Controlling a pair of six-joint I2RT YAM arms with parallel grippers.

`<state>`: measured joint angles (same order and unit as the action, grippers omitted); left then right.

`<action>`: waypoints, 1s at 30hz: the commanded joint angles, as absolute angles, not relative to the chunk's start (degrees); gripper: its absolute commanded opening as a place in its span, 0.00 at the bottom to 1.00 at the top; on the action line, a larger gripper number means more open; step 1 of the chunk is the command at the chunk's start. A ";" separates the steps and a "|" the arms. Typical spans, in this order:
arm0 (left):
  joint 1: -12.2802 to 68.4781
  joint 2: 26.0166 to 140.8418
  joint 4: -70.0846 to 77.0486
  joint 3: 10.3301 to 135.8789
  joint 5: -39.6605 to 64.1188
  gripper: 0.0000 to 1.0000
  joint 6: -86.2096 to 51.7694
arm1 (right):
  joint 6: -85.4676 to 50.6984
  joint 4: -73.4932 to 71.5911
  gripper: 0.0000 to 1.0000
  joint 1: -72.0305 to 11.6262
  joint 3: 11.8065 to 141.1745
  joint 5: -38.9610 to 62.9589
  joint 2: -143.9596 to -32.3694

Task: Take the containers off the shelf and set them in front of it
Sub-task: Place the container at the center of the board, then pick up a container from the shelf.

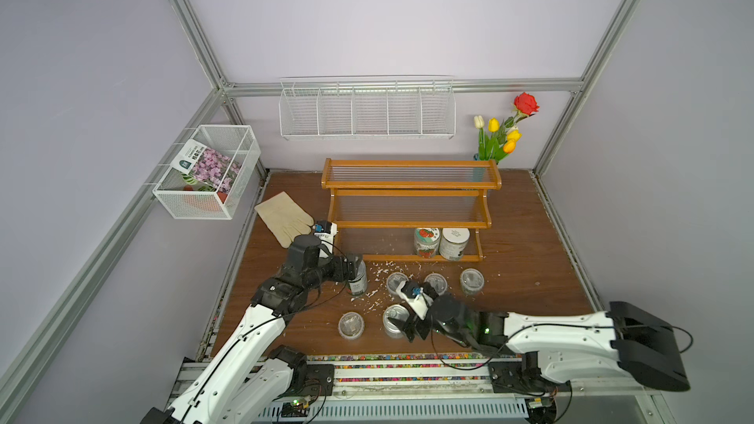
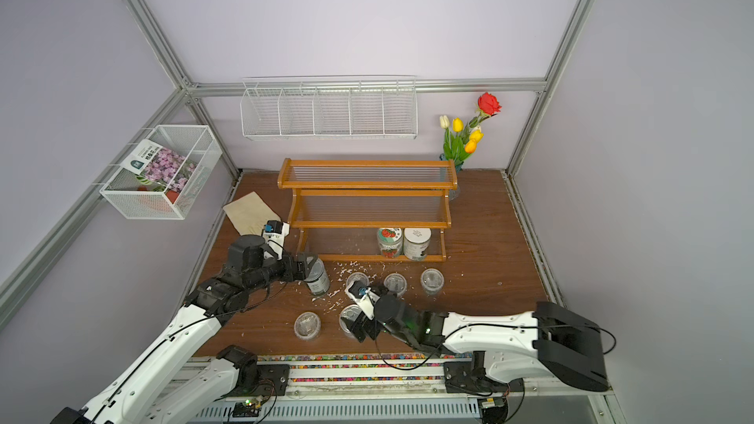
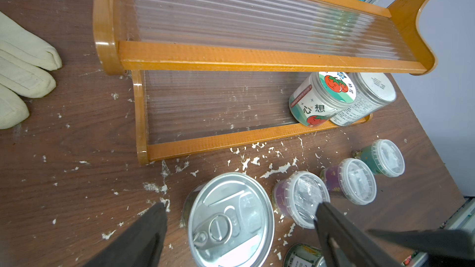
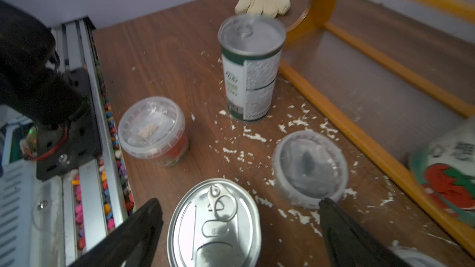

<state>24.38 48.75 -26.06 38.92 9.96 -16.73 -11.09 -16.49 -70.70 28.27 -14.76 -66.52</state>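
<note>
Lilac walls on aluminium framing close in a brown wood-grain table (image 1: 530, 238), strewn with white flakes (image 1: 381, 269) just ahead of the shelf (image 1: 412, 224). The widest open table lies right of the shelf, and a glove (image 1: 283, 218) lies off the shelf's left end. The red-fruit jar (image 1: 427, 241) and white-lidded jar (image 1: 454, 243) stand side by side at the right end of the lowest tier. Before the shelf stands a tub row (image 3: 356, 181), with a fourth tub (image 1: 351, 325) nearer the front edge. The left end effector (image 3: 241, 204) hangs spread wide over the rear tin (image 3: 231, 222), both fingers clear of it. The right end effector (image 4: 239, 201) straddles the front tin (image 4: 214, 227) the same way, gripping nothing. The left wrist view shows the tub row whole, whereas the right arm partly covers it in both top views. The right wrist view is blurred.
</note>
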 commanded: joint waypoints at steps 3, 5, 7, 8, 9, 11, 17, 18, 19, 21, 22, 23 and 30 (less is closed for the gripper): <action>24.11 49.41 -27.51 42.09 10.35 0.94 -15.36 | -14.64 -8.37 0.97 -60.21 30.17 -18.08 -60.46; 24.08 50.02 -27.07 42.27 10.50 0.94 -15.54 | -15.63 -6.80 0.97 -54.90 32.73 -18.98 -62.11; 24.13 50.48 -26.82 42.45 10.67 0.94 -15.64 | -15.97 -6.33 0.97 -51.03 35.24 -19.26 -64.76; 24.12 50.62 -26.81 42.50 10.57 0.94 -15.69 | -16.32 -6.11 0.97 -49.33 36.58 -19.07 -66.38; 24.15 50.64 -26.72 42.58 10.45 0.94 -15.65 | -16.63 -5.64 0.97 -48.01 37.75 -18.69 -68.24; 24.15 50.58 -26.48 42.56 10.28 0.94 -15.77 | -17.99 -5.11 0.97 -45.71 40.16 -18.51 -72.10; 24.16 50.60 -26.84 42.92 10.04 0.94 -16.07 | -21.13 -10.36 0.96 -42.14 43.47 -16.14 -82.16; 24.13 50.46 -26.81 43.04 10.01 0.94 -16.04 | -21.56 -10.36 0.96 -41.93 44.11 -16.27 -83.50; 24.11 50.47 -27.10 43.10 9.92 0.94 -15.96 | -22.07 -10.52 0.96 -41.63 44.89 -16.31 -84.77; 24.16 50.52 -27.42 43.29 9.79 0.94 -16.02 | -22.71 -10.49 0.96 -41.13 46.05 -16.66 -86.52; 24.13 50.40 -27.46 43.42 9.83 0.94 -16.07 | -22.83 -10.46 0.96 -40.97 46.71 -17.18 -87.42; 24.09 50.38 -27.42 43.25 9.67 0.94 -16.18 | -22.77 -10.46 0.97 -40.83 47.26 -17.48 -88.40; 24.09 50.26 -27.25 43.00 9.41 0.94 -16.83 | -22.29 -11.32 0.97 -39.81 50.04 -18.73 -92.88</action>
